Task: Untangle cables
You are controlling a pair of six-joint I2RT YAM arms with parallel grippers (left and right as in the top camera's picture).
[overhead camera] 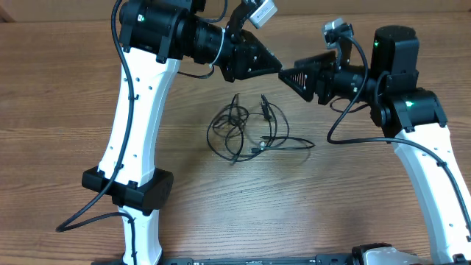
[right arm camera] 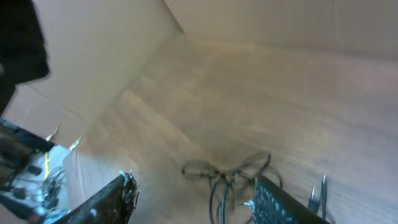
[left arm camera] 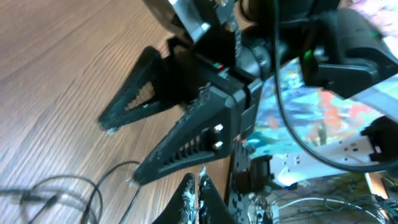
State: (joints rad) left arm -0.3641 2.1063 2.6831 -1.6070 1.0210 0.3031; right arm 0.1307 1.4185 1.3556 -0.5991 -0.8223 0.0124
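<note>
The cables (overhead camera: 249, 129) are several thin black cords with small plug ends, lying tangled in loops on the wooden table near its middle. My left gripper (overhead camera: 275, 68) hovers behind the tangle, shut and holding nothing. In the left wrist view its jaws (left arm camera: 196, 186) are pressed together, with cable loops (left arm camera: 56, 193) at the lower left. My right gripper (overhead camera: 284, 74) faces it tip to tip and is open. In the right wrist view its fingers (right arm camera: 193, 186) are spread wide, with the tangle (right arm camera: 230, 171) on the table beyond them. Neither gripper touches the cables.
The wooden table (overhead camera: 66, 88) extends all round the tangle. The left arm's white link (overhead camera: 140, 110) stands to the left, the right arm's (overhead camera: 434, 169) to the right. Thick black arm wires (overhead camera: 346, 125) hang by the right arm. Clutter lies beyond the table edge (left arm camera: 323, 155).
</note>
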